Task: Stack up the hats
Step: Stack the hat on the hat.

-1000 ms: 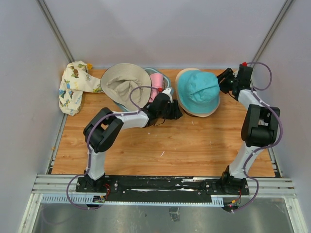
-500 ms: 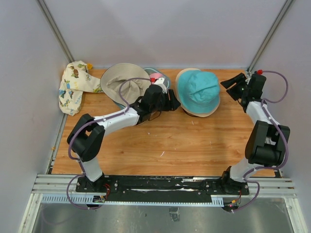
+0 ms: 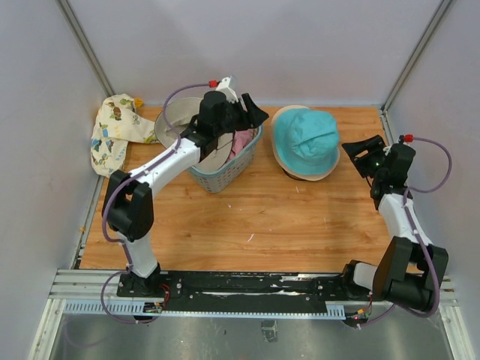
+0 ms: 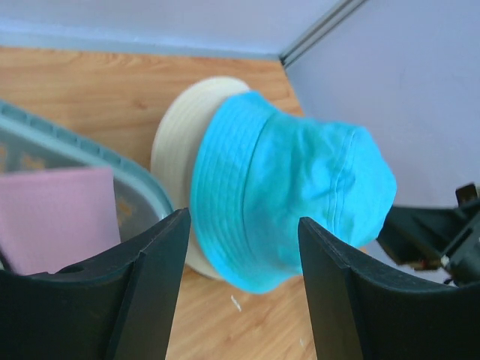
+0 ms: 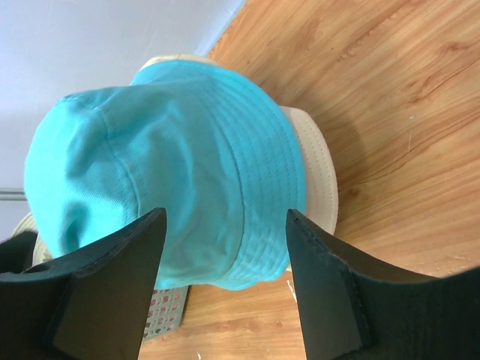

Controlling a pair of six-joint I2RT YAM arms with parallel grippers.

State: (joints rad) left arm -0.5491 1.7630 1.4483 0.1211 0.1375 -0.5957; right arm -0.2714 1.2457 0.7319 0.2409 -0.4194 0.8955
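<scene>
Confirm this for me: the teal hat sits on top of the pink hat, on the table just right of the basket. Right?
Wrong in one respect: the teal hat sits on a cream hat, not the pink one. The pink hat lies inside the basket, as the left wrist view shows. The rest holds.

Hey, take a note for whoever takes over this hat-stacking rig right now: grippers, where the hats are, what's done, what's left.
Left gripper: open, empty, above the blue-grey plastic mesh basket.
Right gripper: open, empty, to the right of the stack.
Hats: teal fabric bucket hat sits on the cream wide-brimmed hat, right of the basket. Pink fabric hat lies inside the basket. Beige floppy hat is at the basket's left side, partly hidden by the left arm.
Done: a two-hat stack.
Left: add the pink and beige hats.
</scene>
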